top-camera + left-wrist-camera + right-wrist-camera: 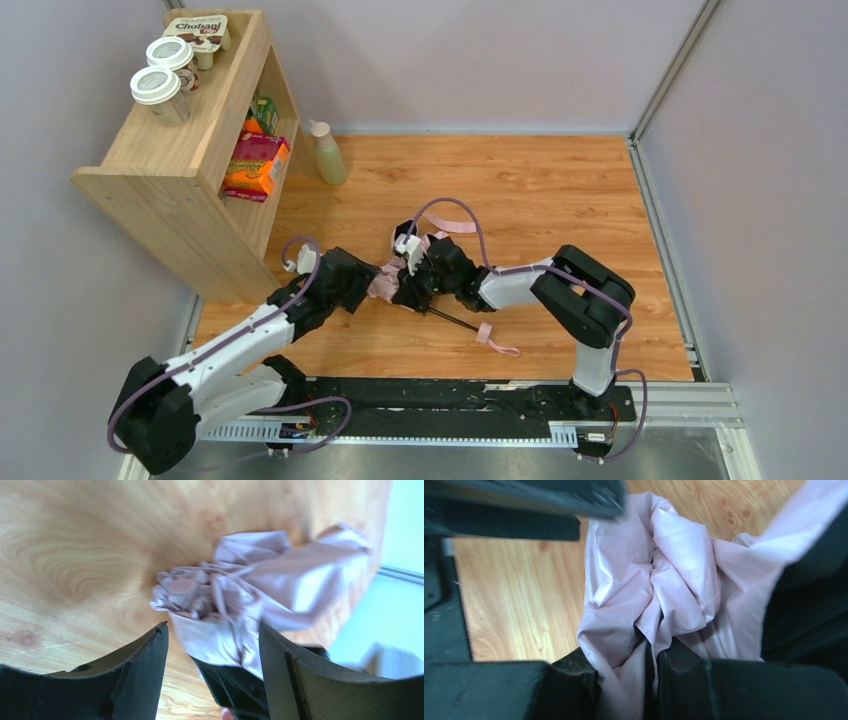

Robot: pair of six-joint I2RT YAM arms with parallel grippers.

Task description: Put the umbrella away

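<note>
The right gripper [651, 656] pinches only loose umbrella [674, 570] cloth (left gripper [212, 630] gapes around it), so fabric may slip.

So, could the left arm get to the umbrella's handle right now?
Probably not directly: the right gripper, shut on the canopy, sits between the open left gripper and the handle.

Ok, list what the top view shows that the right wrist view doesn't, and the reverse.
Only the top view: the black shaft, handle, shelf and bottle. Only the right wrist view: the right fingers pinching the canopy folds, close up. Both: the pink canopy on the wood table.
</note>
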